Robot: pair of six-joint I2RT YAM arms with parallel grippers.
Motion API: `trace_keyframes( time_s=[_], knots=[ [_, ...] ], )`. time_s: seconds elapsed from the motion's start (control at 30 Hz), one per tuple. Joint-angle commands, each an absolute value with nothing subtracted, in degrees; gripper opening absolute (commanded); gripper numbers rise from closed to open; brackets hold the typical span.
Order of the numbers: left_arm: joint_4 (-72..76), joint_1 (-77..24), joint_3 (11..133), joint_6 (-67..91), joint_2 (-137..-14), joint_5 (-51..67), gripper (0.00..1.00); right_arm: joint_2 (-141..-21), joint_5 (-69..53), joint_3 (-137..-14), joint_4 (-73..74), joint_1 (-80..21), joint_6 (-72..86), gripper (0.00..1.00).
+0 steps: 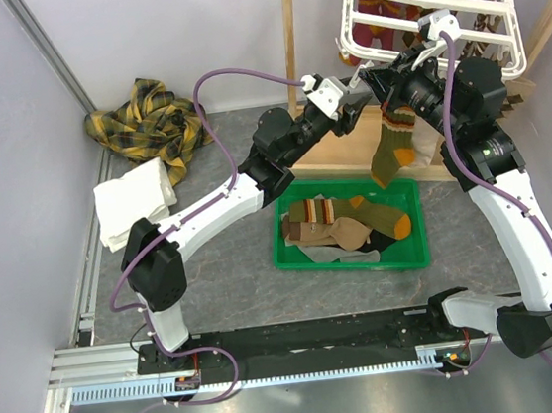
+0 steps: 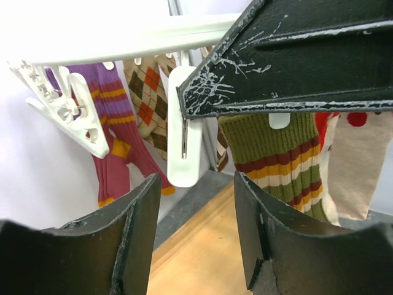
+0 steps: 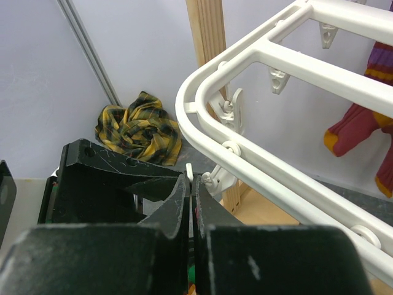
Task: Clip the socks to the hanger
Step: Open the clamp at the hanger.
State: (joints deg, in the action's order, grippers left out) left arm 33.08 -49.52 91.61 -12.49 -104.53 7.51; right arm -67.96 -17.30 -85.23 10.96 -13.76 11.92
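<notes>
sock [image 2: 279, 160]: ribbed knit, olive with red and yellow stripes; hung from the hanger, near the bin [image 1: 416, 232]
hanger [image 3: 258, 161]: smooth white plastic, parallel bars, rounded corner; wooden post [image 3: 209, 37] right beside that corner
clip [image 2: 183, 144]: flat, white, rounded end; at the right gripper's fingertips, just past the left gripper
left gripper [image 2: 196, 187]: fingers parted, nothing held
right gripper [image 3: 191, 184]: pinched closed below the rim; any hold can't be told tbh

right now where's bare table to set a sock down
Bare table between the green bin and the right arm, and between the bin and the black base rail. Crowded below the hanger, around the hanging olive sock.
</notes>
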Motion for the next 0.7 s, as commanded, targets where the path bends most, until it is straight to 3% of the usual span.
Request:
trace_keyframes(
  time_s=[0.0, 0.23, 0.67],
  knots=[
    [34.6, -49.7, 94.7, -17.4, -102.3, 5.8, 0.57, -67.4, -19.6, -86.0, 10.5, -14.3, 11.5, 0.00],
    [35.7, -49.7, 95.1, -17.8, -102.0, 5.3, 0.55, -67.2, -19.5, -85.6, 10.5, -14.4, 11.4, 0.00],
    [35.7, -49.7, 95.7, -17.8, -102.0, 6.2, 0.36, -67.2, -19.7, -85.3, 10.5, -14.2, 11.5, 0.00]
  ],
)
